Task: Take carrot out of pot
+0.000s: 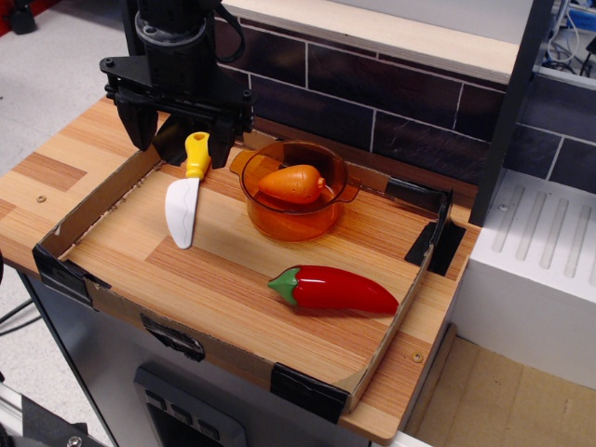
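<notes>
The small glossy orange carrot (293, 183) lies inside the round translucent amber pot (291, 223), which stands at the back middle of the wooden board. My black gripper (181, 133) hangs at the back left, to the left of the pot and apart from it. Its jaws stand open and hold nothing. The yellow handle of a toy knife (196, 155) lies just below and between the fingers, on the board.
The white-bladed knife (182, 210) lies left of the pot. A red pepper with a green stem (335, 290) lies in front of the pot. A low cardboard wall (93, 191) with black corner clips rims the board. A dark tiled wall stands behind, and a white appliance (540, 270) at the right.
</notes>
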Controlling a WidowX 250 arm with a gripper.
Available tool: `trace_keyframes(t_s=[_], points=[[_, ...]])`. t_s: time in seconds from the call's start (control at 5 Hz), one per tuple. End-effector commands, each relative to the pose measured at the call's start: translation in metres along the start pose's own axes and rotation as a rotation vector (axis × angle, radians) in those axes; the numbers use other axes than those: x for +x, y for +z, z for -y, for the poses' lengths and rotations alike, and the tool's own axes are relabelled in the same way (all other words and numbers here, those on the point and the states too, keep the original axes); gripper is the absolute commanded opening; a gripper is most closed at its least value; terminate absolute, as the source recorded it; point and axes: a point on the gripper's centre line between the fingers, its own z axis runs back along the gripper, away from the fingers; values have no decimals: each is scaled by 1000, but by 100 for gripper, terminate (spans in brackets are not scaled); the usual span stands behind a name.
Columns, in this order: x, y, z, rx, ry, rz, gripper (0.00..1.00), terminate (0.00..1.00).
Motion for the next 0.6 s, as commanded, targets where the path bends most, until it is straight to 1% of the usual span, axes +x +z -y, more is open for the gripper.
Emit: trace_keyframes(t_s=[0.0,0.2,0.4], points=[[0,0,0,0,0,0,100,0],[11,4,6,-31,-231,-22,100,0],[28,7,15,-64,-481,-11,100,0]])
